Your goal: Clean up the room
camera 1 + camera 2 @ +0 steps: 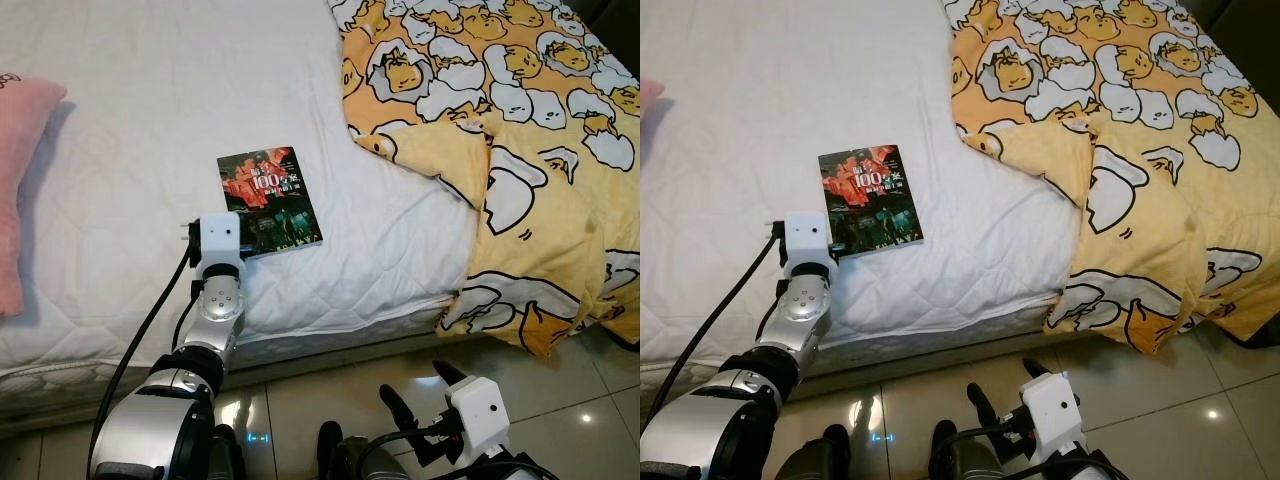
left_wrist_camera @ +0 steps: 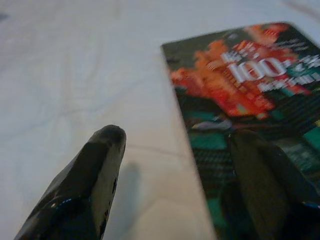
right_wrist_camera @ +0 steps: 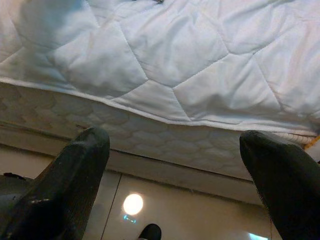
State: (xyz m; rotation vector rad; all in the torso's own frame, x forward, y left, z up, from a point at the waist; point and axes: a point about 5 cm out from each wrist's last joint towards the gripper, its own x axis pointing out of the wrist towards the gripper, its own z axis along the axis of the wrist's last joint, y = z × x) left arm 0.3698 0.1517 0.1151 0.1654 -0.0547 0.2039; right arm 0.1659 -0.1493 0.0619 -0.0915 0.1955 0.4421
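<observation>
Partly hidden behind its own wrist camera, the left gripper (image 2: 175, 145) spreads wide astride the paperback book's (image 1: 270, 198) blurred edge; right gripper (image 3: 175, 145) gapes wide below the mattress (image 3: 200, 65).

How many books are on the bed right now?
1. The book lies flat on the white mattress, at the left gripper. The yellow blanket may hide others.

The book (image 1: 269, 201) has its near left corner tucked under the left arm's white wrist camera (image 1: 217, 238), and the cover's small print is too tiny to read. In the left wrist view the left gripper (image 2: 182, 150) is pretty blurry. The pink pillow (image 1: 22, 170) is chopped off by the frame edge, same with the yellow blanket (image 1: 520, 130).
</observation>
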